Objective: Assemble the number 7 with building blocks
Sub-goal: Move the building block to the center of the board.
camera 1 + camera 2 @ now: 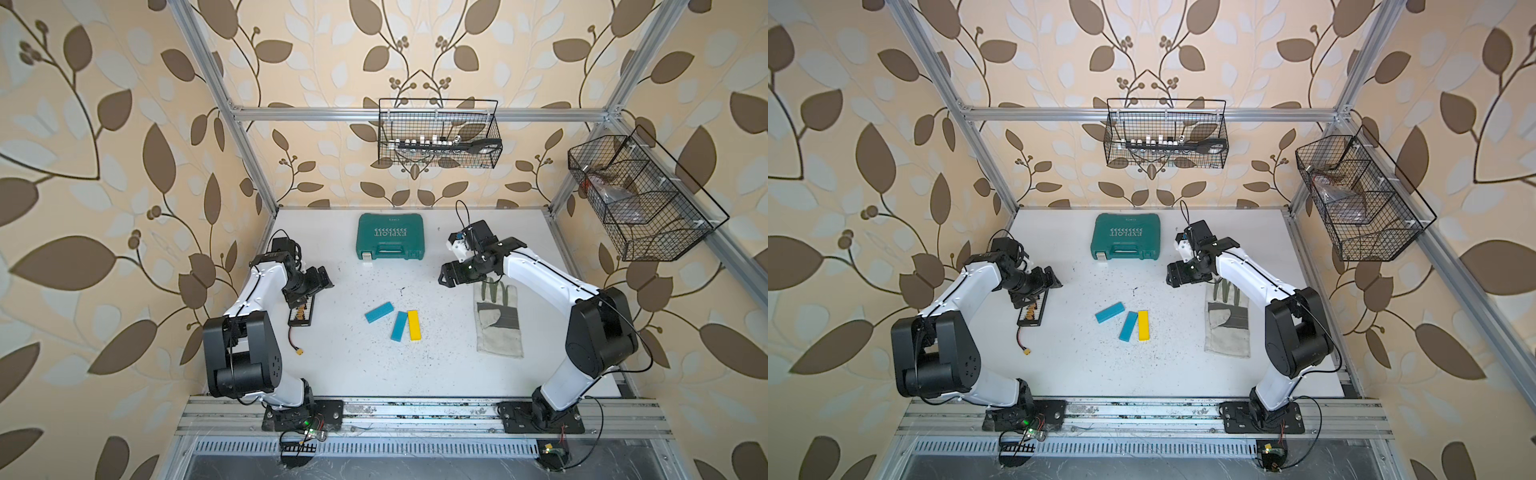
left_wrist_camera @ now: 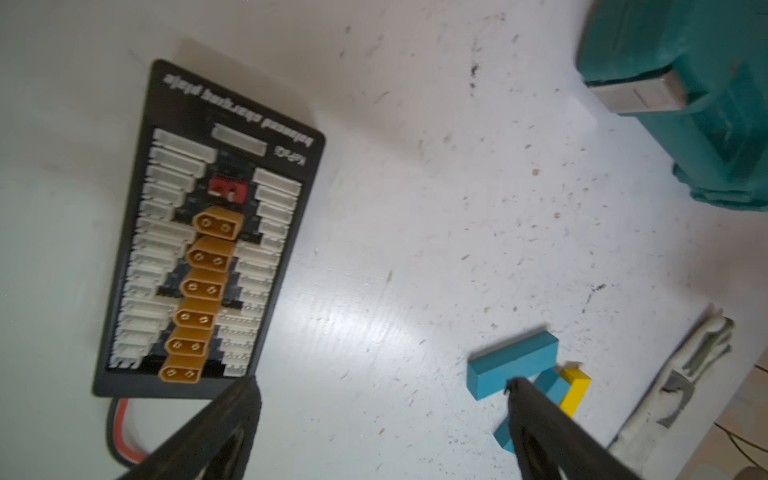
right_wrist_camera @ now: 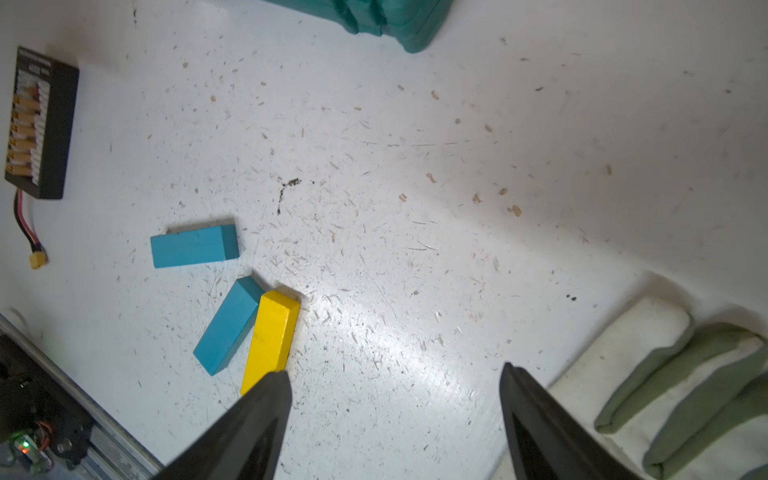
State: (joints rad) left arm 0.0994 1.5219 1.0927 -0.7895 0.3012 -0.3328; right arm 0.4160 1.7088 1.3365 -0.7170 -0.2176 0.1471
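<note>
Status: both pincers are empty. The left pincer [image 2: 380,384] has its jaws spread wide with only bare table [image 1: 353,365] between them. The right pincer [image 3: 392,372] is also clearly parted and holds nothing. Neither touches a block. All three blocks lie flat between the two pincers, a bit to the base side of both. The lone teal bar [image 1: 379,312] sits slanted on the left pincer's side, apart from the others. The second teal bar [image 1: 399,326] and the yellow bar [image 1: 414,325] are on the right pincer's side, touching or nearly so at their far ends and splaying into a narrow V. That's no 7 yet, I'd say: no top stroke meets a down stroke. Right wrist view looks down at the yellow bar with one finger overlapping its near end, so it's probably lining up on that one; open jaws fit a pre-grasp. The left pincer hangs over the charging board [image 2: 208,232], clear of the work zone, likely on its way to the lone teal bar. The glove [image 1: 496,324] is just outboard of the right pincer, and the tool case [image 1: 390,236] lies beyond both. Risk: gripping the yellow bar may nudge its teal neighbour.
</note>
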